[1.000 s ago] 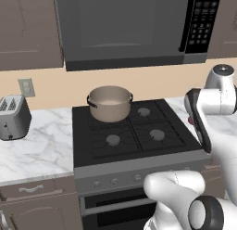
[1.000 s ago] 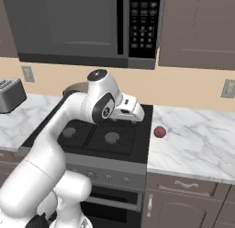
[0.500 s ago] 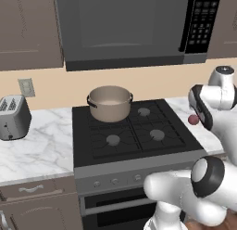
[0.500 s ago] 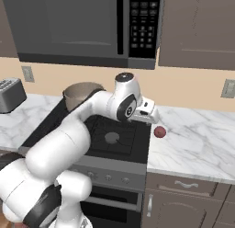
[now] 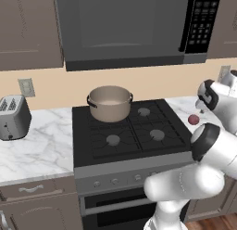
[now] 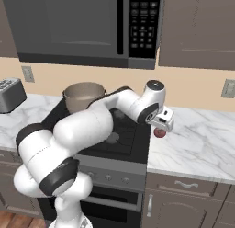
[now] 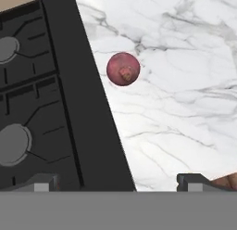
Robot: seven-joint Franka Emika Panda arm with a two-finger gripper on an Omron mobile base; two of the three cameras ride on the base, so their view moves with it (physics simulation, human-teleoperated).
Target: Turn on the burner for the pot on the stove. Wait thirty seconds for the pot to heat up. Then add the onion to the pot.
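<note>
Far left on the marble counter (image 5: 41, 150): a silver toaster (image 5: 14, 117), below a wall outlet (image 5: 26, 87). Next, a steel stove (image 5: 129, 171) with a black four-burner top, under a dark microwave (image 5: 134, 27). On the back-left burner: a tan pot (image 5: 110, 103), upright, with two dark side handles; flame or none under it cannot be told at this distance. Front-left burner (image 5: 113, 140) bare, grey cap under black grates. Along the stove's front edge, a row of small grey knobs (image 5: 116, 180). Right of the stove, on white marble just beside the cooktop edge: a small dark-red onion (image 7: 123, 69), resting alone, touching nothing but the counter. Above it, the white arm's gripper (image 6: 161, 123), pointing down, fingers spread as wide as they go, holding nothing, fingertips (image 7: 190, 180) well apart from the onion in the hand view.
</note>
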